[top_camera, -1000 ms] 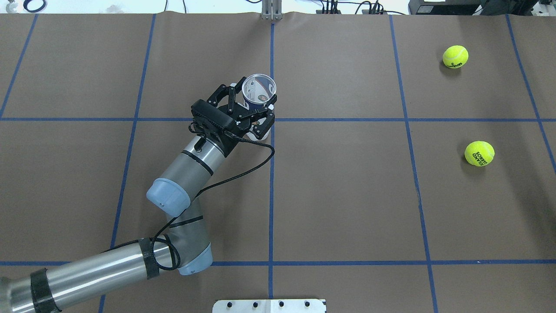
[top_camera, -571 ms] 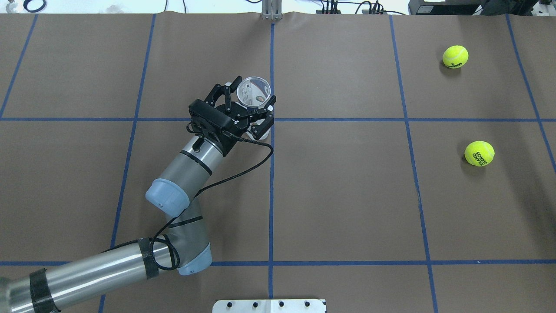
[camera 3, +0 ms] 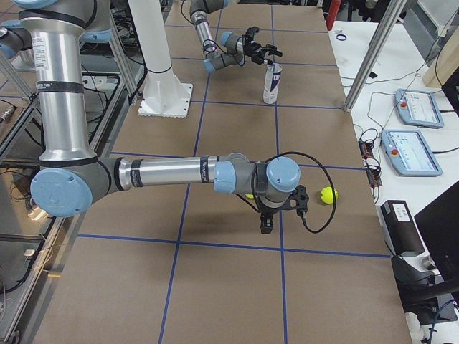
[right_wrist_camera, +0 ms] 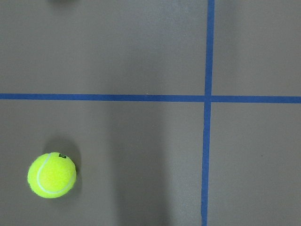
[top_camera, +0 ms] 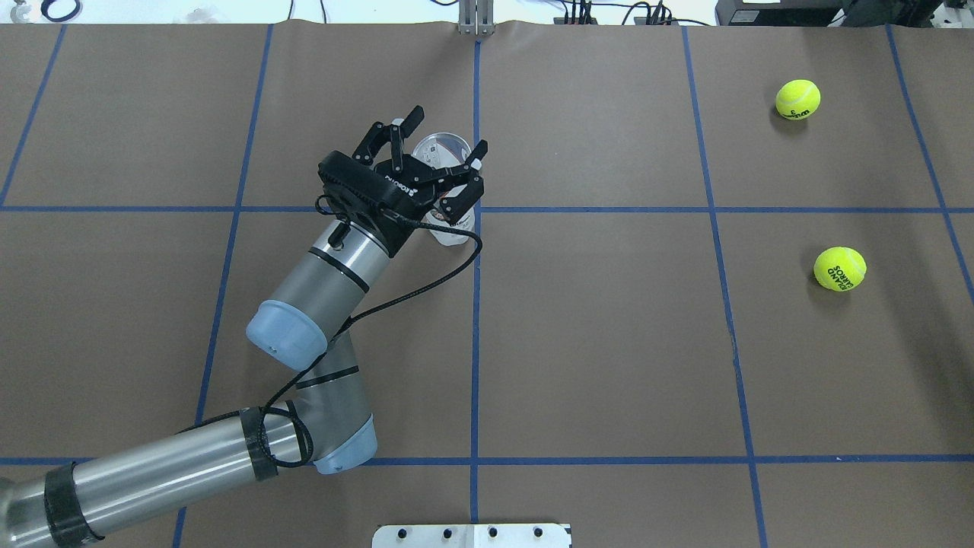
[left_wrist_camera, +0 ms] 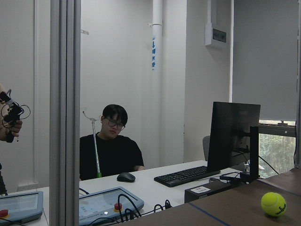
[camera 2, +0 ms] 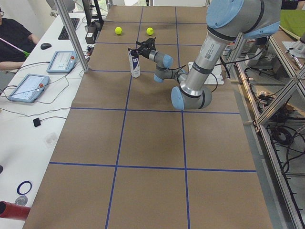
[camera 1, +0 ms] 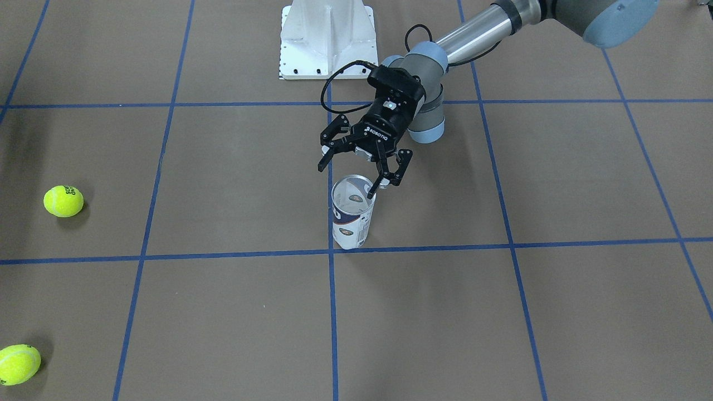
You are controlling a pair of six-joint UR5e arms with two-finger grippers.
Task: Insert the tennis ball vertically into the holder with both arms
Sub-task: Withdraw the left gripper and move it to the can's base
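The left gripper [top_camera: 447, 131], jaws spread, hangs close over the holder's [camera 1: 351, 223] rim, crowding the way down into its open mouth. The far ball [top_camera: 797, 99] and near ball [top_camera: 839, 268] lie well apart on the counter [top_camera: 609, 342], open from above.

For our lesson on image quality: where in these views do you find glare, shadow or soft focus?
Overhead view: glare streaks the metal tube of the left arm; the far tennis ball casts a soft shadow. Right wrist view: a broad dim shadow band crosses the table paper. Left wrist view: the near pillar looks soft-edged.
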